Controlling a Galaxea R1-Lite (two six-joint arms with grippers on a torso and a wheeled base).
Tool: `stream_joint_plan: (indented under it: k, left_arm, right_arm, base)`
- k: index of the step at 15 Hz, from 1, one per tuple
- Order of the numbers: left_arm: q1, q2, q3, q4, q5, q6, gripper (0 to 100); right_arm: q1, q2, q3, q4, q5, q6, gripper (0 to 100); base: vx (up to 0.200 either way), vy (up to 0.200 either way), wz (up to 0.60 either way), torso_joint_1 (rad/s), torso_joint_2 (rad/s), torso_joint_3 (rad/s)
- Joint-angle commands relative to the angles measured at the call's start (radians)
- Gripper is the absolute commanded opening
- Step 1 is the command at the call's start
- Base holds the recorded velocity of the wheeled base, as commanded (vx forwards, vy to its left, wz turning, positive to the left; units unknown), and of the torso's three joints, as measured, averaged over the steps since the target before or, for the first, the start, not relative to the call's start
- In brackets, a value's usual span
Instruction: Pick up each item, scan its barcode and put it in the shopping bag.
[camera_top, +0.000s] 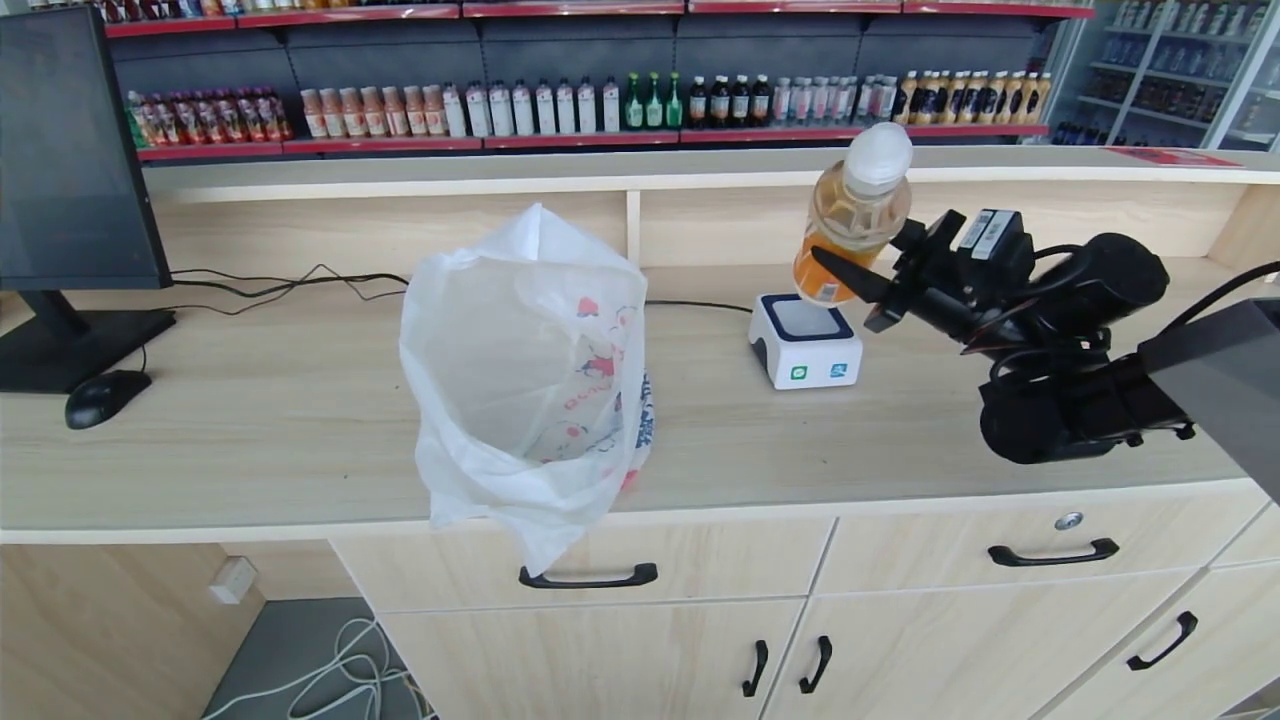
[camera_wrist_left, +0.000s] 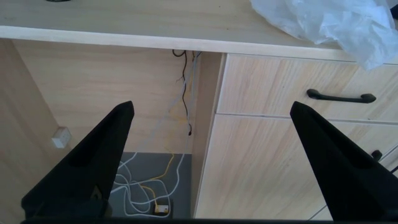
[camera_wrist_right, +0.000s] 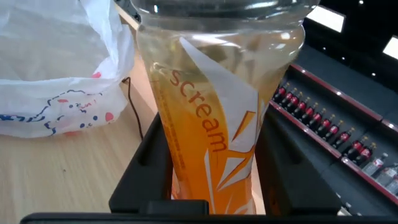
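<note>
Clamping the orange drink bottle (camera_top: 855, 215) by its lower body, the right gripper (camera_top: 835, 262) holds it near upright, base just above the barcode scanner (camera_top: 805, 345), with the shopping bag (camera_top: 525, 370) farther to the robot's left, while the left gripper (camera_wrist_left: 212, 109) hangs spread open, empty.

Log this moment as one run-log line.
step: scan | right hand shut on bottle above scanner | left hand open, low by the cabinet front | shopping bag upright on counter

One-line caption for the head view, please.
Right gripper holds a bottle above the scanner; the bag stands open on the counter to the left.
</note>
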Motion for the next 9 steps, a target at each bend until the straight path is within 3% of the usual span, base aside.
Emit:
stream_joint_plan:
  k: [1,5,9]
  left_arm:
    - [0.0,0.0,0.0,-0.001,0.0,0.001,100]
    - [0.0,0.0,0.0,-0.001,0.0,0.001,100]
    - [0.0,0.0,0.0,-0.003,-0.001,0.048,100]
  right_arm:
    - [-0.002,0.065,-0.102,0.0,0.011,-0.007,0]
    - [-0.013,0.103,-0.158,0.0,0.034,-0.022,0]
    - [-0.03,0.116,-0.15,0.0,0.079,-0.064,0]
  base:
    - [0.0,0.0,0.0,0.0,0.0,0.0]
    - [0.0,0.0,0.0,0.0,0.0,0.0]
    - [0.0,0.0,0.0,0.0,0.0,0.0]
